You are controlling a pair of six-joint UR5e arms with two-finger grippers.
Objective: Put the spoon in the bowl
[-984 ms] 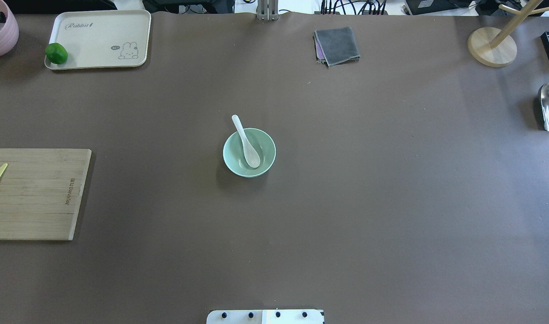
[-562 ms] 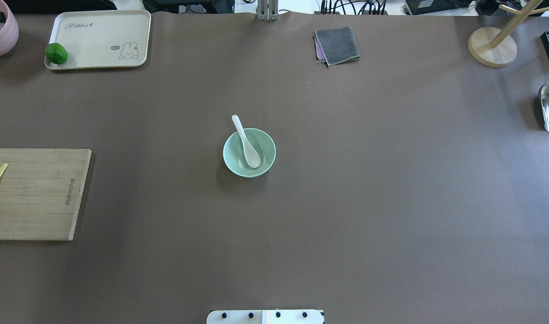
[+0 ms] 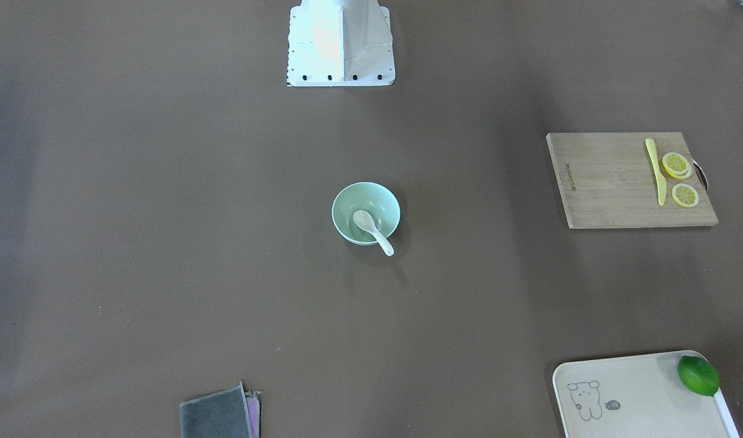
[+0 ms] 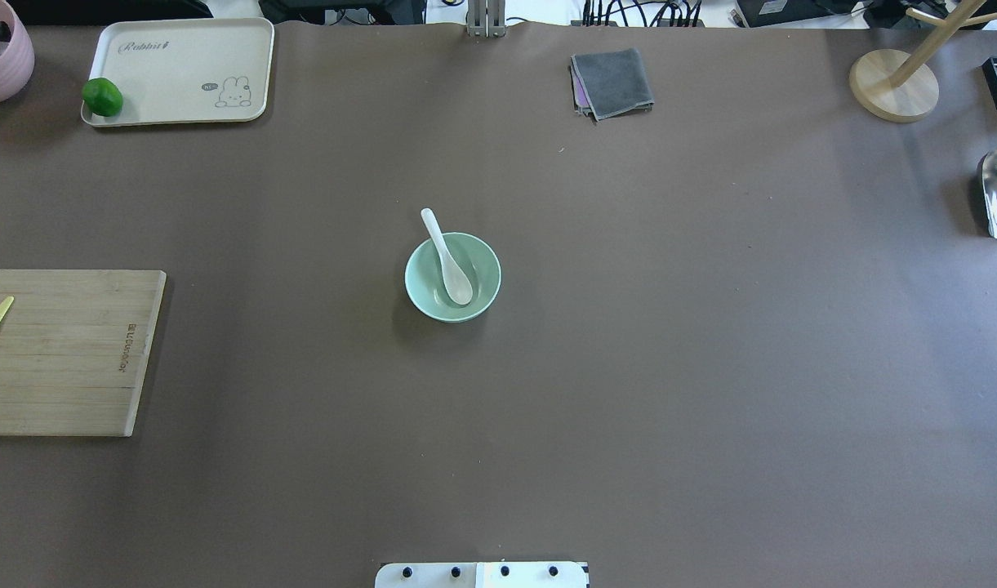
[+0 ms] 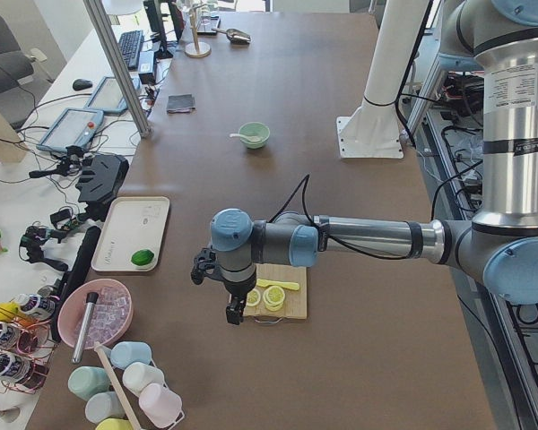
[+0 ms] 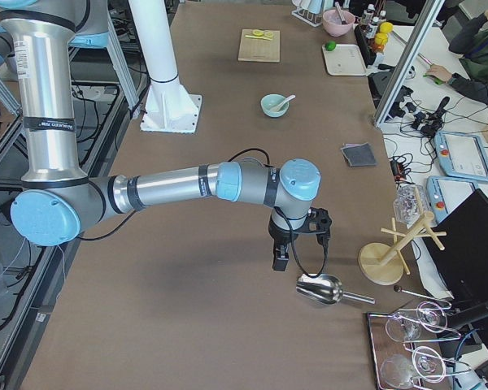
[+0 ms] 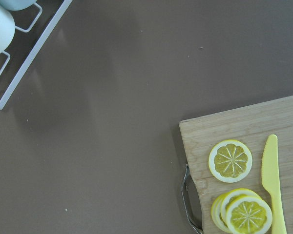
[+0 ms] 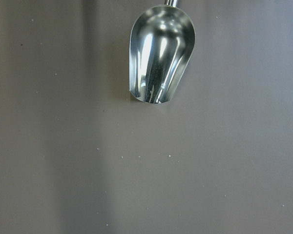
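Sprawling brown tabletop [image 4: 710,367], cluttered side bench [image 5: 103,63]

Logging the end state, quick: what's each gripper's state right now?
Left gripper: empty, above the table; whether open or closed cannot be told, as it shows only in a side view.
Right gripper: also empty, above the table; open or closed cannot be told, likewise only in a side view.

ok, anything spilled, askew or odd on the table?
Nothing stands out. The white spoon sits with its scoop inside the upright mint bowl, handle leaning out over the rim; no spill visible.

Bright even light, soft shadows, sharp focus
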